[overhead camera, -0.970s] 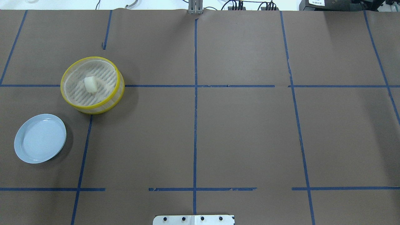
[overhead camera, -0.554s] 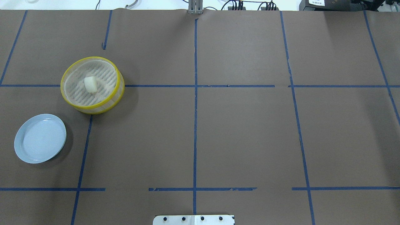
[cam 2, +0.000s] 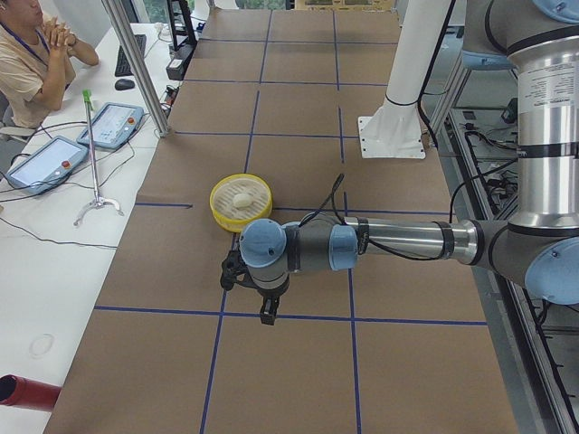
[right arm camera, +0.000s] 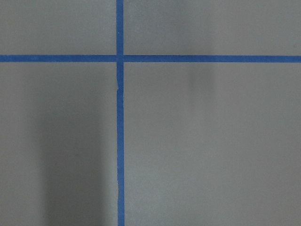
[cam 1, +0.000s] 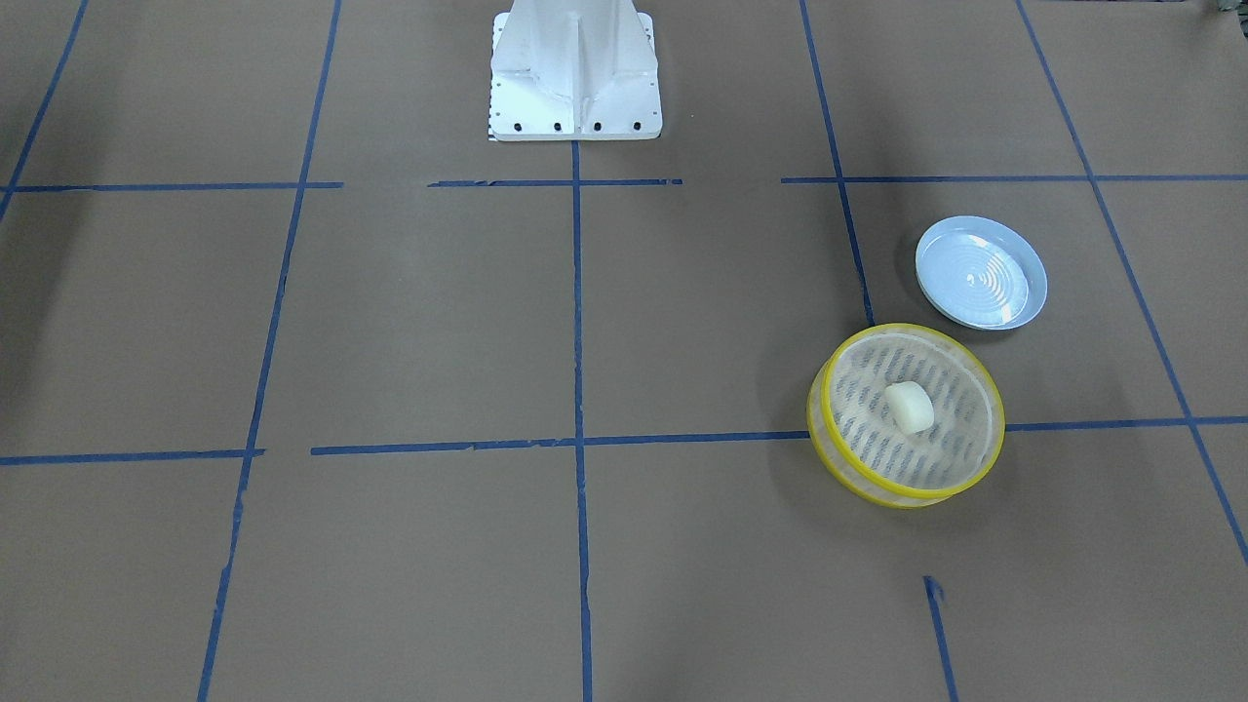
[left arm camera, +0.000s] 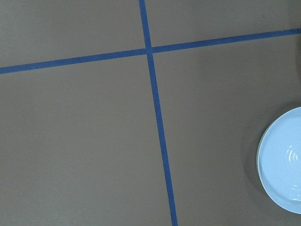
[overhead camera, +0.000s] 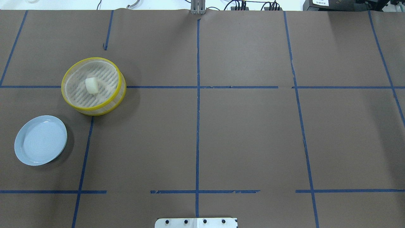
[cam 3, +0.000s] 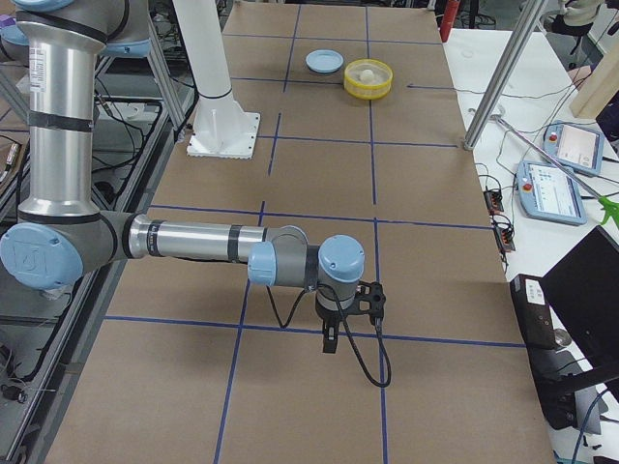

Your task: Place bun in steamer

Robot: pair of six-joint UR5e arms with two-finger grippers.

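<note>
The cream-white bun (overhead camera: 92, 85) lies on the slotted floor of the yellow-rimmed steamer (overhead camera: 93, 59), near its middle. Both also show in the front view, the bun (cam 1: 909, 407) inside the steamer (cam 1: 915, 330). No gripper appears in the overhead or front view. My left gripper (cam 2: 269, 314) shows only in the exterior left view, pointing down over the paper, on the near side of the steamer (cam 2: 220, 207). My right gripper (cam 3: 329, 342) shows only in the exterior right view, far from the steamer (cam 3: 368, 94). I cannot tell whether either is open or shut.
A pale blue round plate (overhead camera: 40, 140) sits empty beside the steamer, nearer the robot, and shows at the left wrist view's edge (left arm camera: 282, 160). The robot's white base (cam 1: 573, 68) stands at the table's middle. An operator (cam 2: 32, 54) sits off the far side.
</note>
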